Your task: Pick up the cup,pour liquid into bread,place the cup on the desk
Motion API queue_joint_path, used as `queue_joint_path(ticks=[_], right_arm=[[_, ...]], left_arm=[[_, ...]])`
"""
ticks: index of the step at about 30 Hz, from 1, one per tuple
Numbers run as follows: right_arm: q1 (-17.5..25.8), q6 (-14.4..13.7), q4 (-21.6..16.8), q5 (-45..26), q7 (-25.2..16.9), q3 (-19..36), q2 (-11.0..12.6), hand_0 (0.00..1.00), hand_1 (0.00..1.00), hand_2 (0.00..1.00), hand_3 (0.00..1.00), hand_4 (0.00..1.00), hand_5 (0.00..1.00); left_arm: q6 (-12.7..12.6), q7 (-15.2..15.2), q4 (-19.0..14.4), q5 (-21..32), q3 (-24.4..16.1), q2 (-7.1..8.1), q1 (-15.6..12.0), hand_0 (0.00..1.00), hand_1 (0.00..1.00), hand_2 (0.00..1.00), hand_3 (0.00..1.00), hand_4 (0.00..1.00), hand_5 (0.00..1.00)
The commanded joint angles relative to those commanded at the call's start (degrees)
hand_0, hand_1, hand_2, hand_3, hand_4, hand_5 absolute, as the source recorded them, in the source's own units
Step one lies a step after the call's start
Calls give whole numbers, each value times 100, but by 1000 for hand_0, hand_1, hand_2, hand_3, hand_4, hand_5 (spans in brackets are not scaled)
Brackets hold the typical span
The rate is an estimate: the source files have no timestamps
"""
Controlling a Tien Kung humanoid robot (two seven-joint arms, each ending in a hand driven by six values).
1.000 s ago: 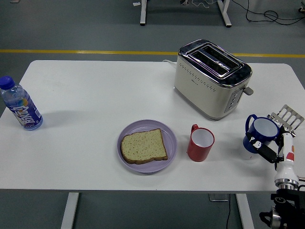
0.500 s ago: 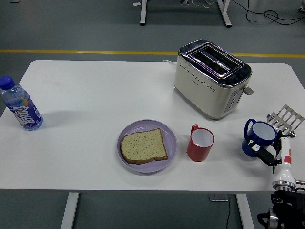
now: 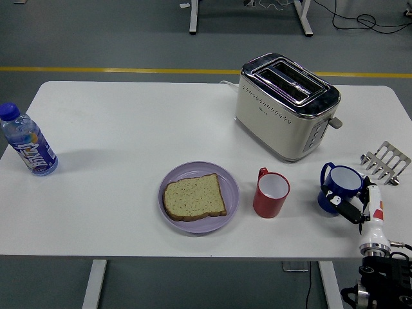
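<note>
Blue cup (image 3: 339,187) upright on table (image 3: 129,135), right hand (image 3: 360,209) fingers (image 3: 342,206) closed around it

1. Table (image 3: 129,129): plain white.
2. Toaster (image 3: 286,106): cream body, chrome top, dotted line along the side.
3. Plate (image 3: 226,174): lilac; bread slice (image 3: 193,197) tan with a darker crust.
4. Red mug (image 3: 270,194): red outside, white inside.
5. Blue cup (image 3: 340,187): dark blue, white inside.
6. Water bottle (image 3: 27,141): clear, blue cap, blue label.
7. Right hand (image 3: 357,209): black fingers, white wrist with a red mark.
8. Toast rack (image 3: 385,161): silver.
9. Floor: grey, with a yellow line.

Right hand (image 3: 351,207) at blue cup (image 3: 338,187)
</note>
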State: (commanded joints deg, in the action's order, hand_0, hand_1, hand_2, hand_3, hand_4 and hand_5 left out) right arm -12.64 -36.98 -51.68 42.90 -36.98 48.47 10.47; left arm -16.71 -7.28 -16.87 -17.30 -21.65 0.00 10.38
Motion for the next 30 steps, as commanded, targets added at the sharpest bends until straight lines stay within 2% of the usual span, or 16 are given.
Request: queue_joint_path(ticks=[30], right_arm=[[-134, 0, 170, 11, 0, -182, -34, 456, 329, 449, 461, 719, 11]], left_arm=[[15, 33, -5, 118, 63, 0, 37, 682, 688, 691, 545, 252, 998]])
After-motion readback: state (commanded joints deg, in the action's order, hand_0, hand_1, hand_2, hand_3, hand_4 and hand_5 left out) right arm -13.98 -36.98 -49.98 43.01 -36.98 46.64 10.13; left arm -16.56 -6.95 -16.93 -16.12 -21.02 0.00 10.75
